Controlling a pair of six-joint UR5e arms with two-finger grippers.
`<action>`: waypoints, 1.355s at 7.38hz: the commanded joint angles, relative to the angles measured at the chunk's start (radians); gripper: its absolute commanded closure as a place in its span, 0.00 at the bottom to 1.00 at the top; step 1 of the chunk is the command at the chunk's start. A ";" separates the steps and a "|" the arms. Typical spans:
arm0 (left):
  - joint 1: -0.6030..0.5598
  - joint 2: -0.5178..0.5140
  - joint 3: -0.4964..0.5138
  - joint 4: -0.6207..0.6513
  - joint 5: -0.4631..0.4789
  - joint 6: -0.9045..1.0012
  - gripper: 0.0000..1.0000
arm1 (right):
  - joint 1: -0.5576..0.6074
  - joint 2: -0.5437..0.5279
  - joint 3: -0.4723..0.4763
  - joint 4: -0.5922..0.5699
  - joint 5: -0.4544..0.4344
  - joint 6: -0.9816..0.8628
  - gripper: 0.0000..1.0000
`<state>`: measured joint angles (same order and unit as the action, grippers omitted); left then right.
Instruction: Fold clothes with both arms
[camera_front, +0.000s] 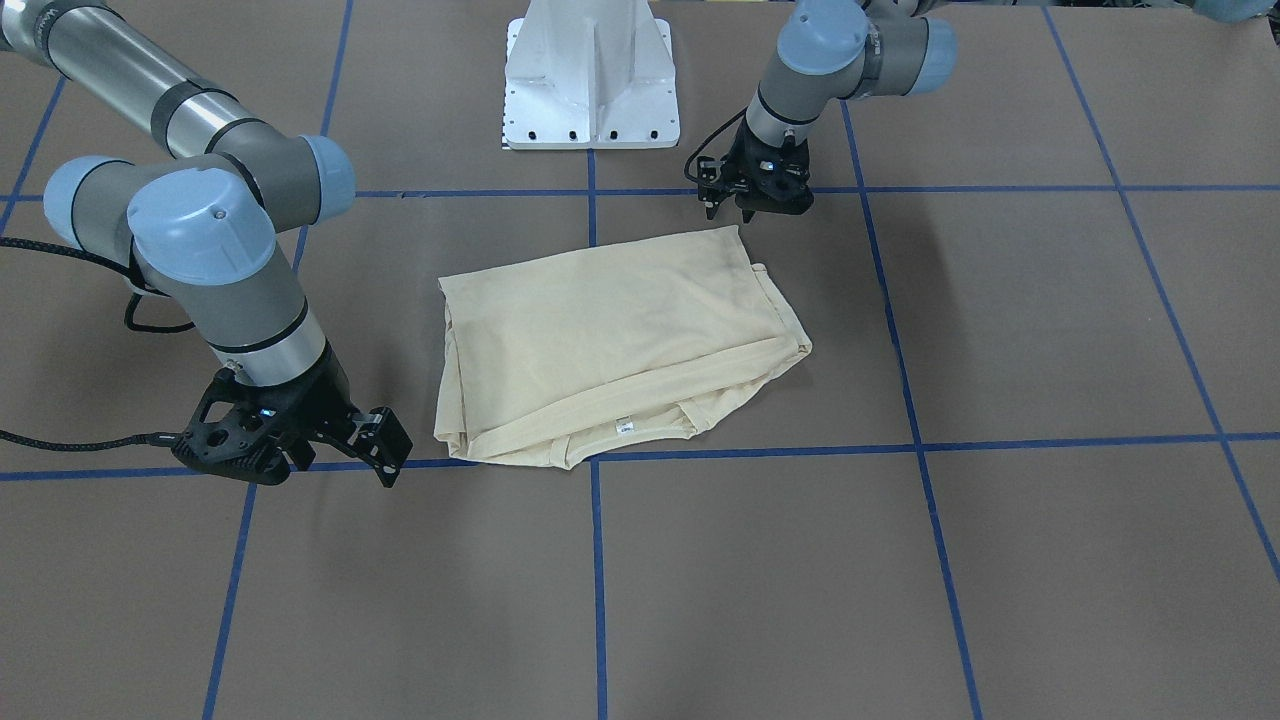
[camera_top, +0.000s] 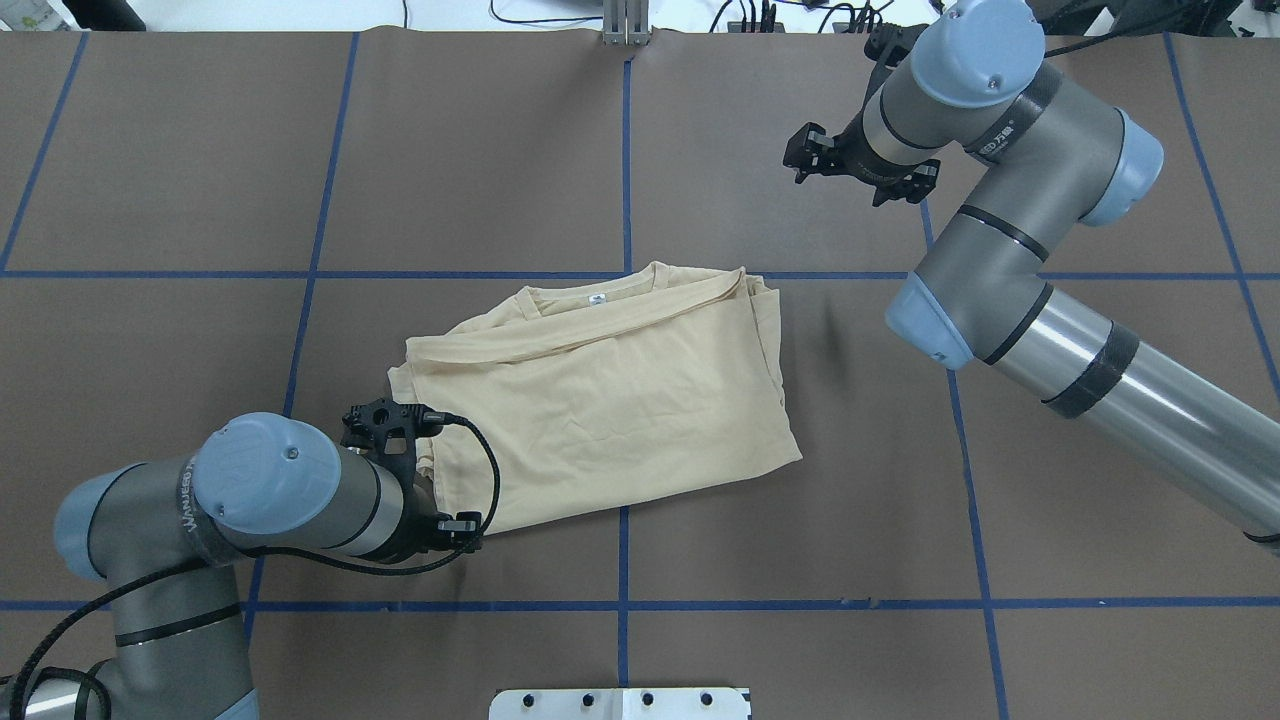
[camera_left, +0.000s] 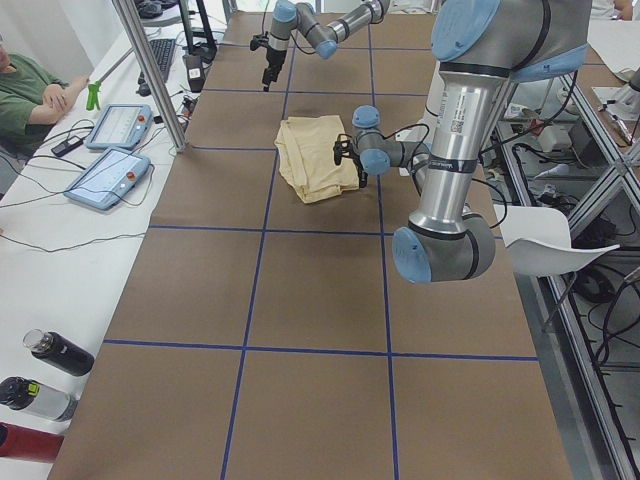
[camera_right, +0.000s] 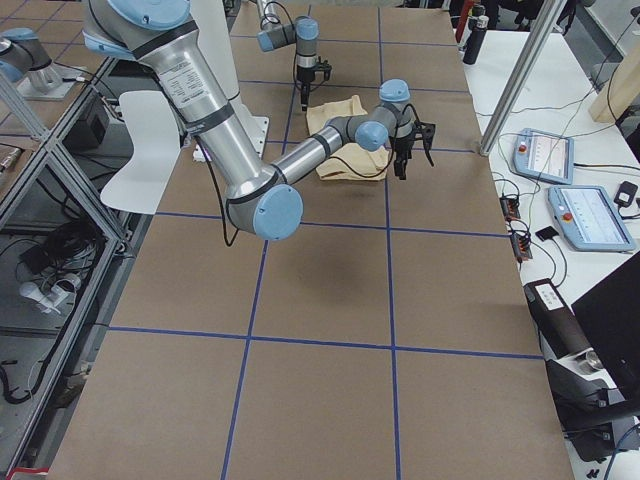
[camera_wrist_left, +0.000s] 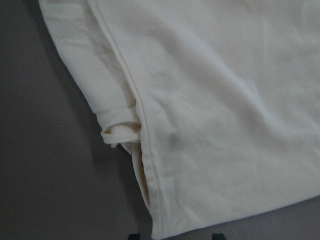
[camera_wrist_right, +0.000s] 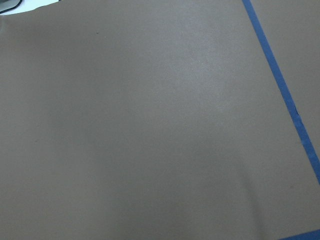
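Observation:
The pale cream-yellow T-shirt lies folded into a rough rectangle at mid-table, also in the overhead view. Its small white neck label shows at the far edge from the robot; the print is hidden. My left gripper hovers open over the shirt's near corner on the robot's left side. The left wrist view shows the shirt's hem and folded layers close below. My right gripper is open and empty, above bare table off the shirt's far corner on the robot's right side.
The white base pedestal stands at the robot's edge of the table. Blue tape lines grid the brown table top. Teach pendants, bottles and a seated person are along the operators' side bench.

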<state>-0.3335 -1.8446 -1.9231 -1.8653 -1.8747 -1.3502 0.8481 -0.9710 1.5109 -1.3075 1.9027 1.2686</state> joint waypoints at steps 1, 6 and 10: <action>0.016 -0.005 0.019 0.000 0.000 -0.004 0.43 | -0.001 0.000 0.000 0.001 -0.001 0.000 0.00; 0.002 -0.013 0.027 0.006 0.006 0.000 0.57 | -0.001 0.002 0.000 0.001 -0.001 0.003 0.00; -0.002 -0.013 0.027 0.012 0.045 0.002 0.57 | -0.003 0.003 0.002 0.001 -0.001 0.008 0.00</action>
<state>-0.3359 -1.8577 -1.8960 -1.8535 -1.8325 -1.3485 0.8453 -0.9681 1.5114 -1.3069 1.9021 1.2751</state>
